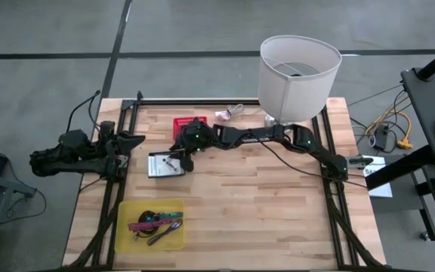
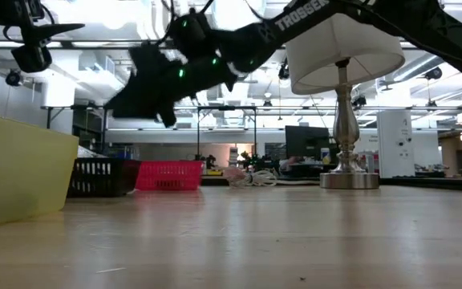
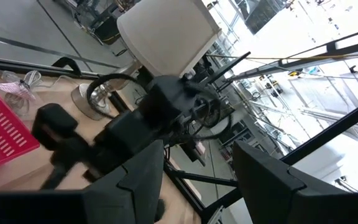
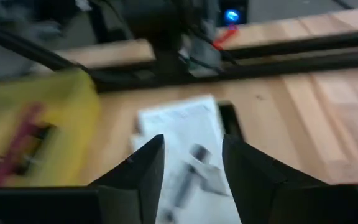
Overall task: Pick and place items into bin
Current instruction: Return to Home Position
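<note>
A white card lies in the black bin (image 4: 230,121) just below the right jaws, spread and empty; left jaws, likewise spread, hang well apart.

The pale butcher-block table top (image 1: 263,204) is jointed wood, smooth, with a satin sheen. The yellow rectangular bin (image 1: 127,211) and the red latticed basket (image 2: 169,174) look like smooth plastic. The big white drum lampshade (image 1: 297,83) looks like matt cloth, standing over a glossy polished silver metal lamp base (image 2: 350,180), and the white printed card (image 4: 179,124) looks like matt paper.
</note>
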